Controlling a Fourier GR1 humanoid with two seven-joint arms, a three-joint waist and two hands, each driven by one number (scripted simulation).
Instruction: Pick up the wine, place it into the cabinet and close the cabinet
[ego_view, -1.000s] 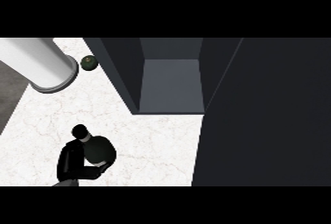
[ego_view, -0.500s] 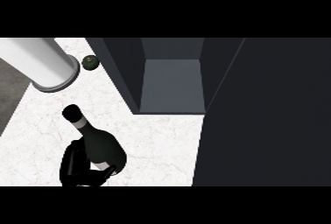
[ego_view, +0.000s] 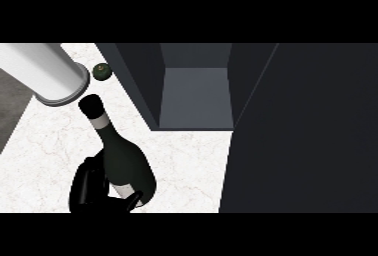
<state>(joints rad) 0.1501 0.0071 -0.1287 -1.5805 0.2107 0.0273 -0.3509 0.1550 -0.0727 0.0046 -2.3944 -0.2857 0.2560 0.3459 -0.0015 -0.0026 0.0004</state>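
Observation:
The wine bottle (ego_view: 127, 159) is dark green with a black cap and a pale band on its neck. It is lifted over the marble counter (ego_view: 184, 150) at the lower left, neck pointing up and to the left. My left hand (ego_view: 87, 187) is curled round its lower body, with the thumb across the label. The cabinet (ego_view: 196, 95) stands open to the right of the bottle, its grey inside bare. Its dark door (ego_view: 303, 130) fills the view's right side. My right hand does not show.
A large white cylinder (ego_view: 43, 70) lies at the upper left, close to the bottle's cap. A small dark green round fruit (ego_view: 101, 71) sits beside the cabinet's left wall. The counter's left edge borders a grey floor (ego_view: 13, 107).
The bottle has come up off the counter in my left hand. It shows larger now, and its neck reaches further toward the white cylinder.

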